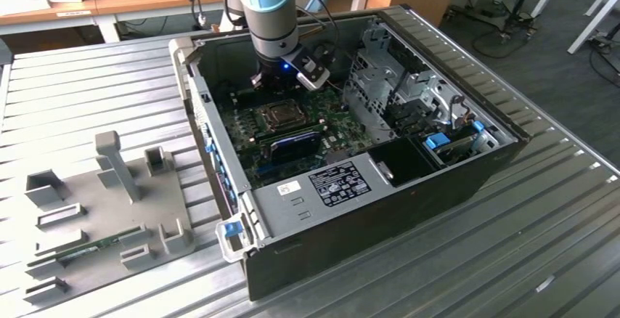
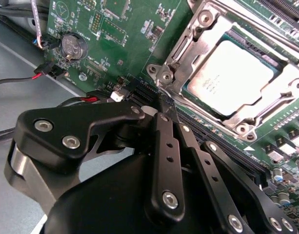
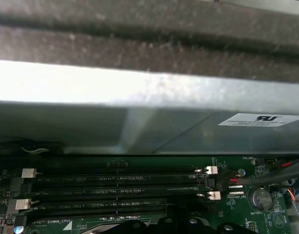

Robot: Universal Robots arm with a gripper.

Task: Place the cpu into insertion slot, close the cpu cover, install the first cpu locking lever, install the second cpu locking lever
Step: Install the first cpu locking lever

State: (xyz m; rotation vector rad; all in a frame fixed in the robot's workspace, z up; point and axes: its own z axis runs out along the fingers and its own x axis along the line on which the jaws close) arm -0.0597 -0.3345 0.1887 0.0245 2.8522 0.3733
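Resting in its socket, cpu point(image 2: 234, 73), cpu cover point(image 2: 198, 46) seemingly closed, gripper point(image 2: 161, 109) beside

Lying open on the tabletop point(image 1: 542, 245), center of the exterior view: computer case point(image 1: 388, 238), with motherboard point(image 1: 290, 133) sitting inside. Resting in the socket at the upper right of the second wrist view: cpu point(image 2: 234, 75), with cpu cover point(image 2: 208, 44) lying closed around it. Hanging just above the board, lower center of that frame: hand point(image 2: 161, 109). Sitting at the exterior view's lower left: fixture plate point(image 1: 102, 216).

The cpu point(image 2: 235, 73) sits in its socket — the cpu cover point(image 2: 188, 53) closed.
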